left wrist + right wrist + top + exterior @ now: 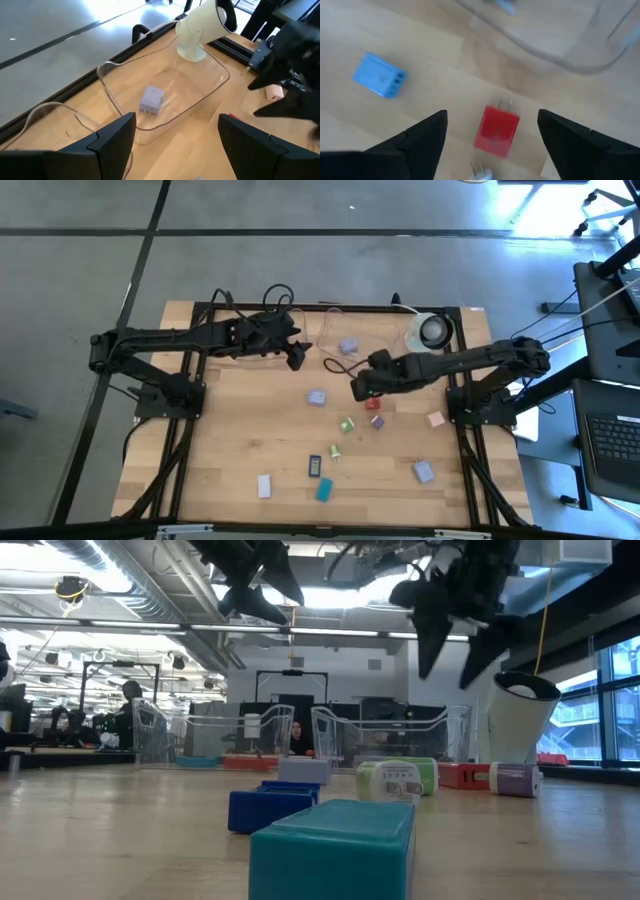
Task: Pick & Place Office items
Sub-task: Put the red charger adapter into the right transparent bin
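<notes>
Small blocky office items lie scattered on the wooden table (230, 440): lilac (316, 396), green (346, 424), red (372, 403), pink (435, 419), dark blue (314, 466), teal (324, 490) and white (265, 485). One lilac piece (151, 99) lies inside a clear tray (210, 87). My right gripper (360, 388) hovers open above the red piece (496, 131), beside a lilac-blue piece (380, 76). My left gripper (297, 355) hangs open near the tray's left side (175, 145). In the low view both grippers (255, 585) (455, 615) are well above the table.
A white cup-like holder (435, 330) stands at the table's far right, next to the tray (335, 320). A second clear tray wall (45, 112) shows to the left. Cables lie along the far edge (280, 295). The table's near left part holds few pieces.
</notes>
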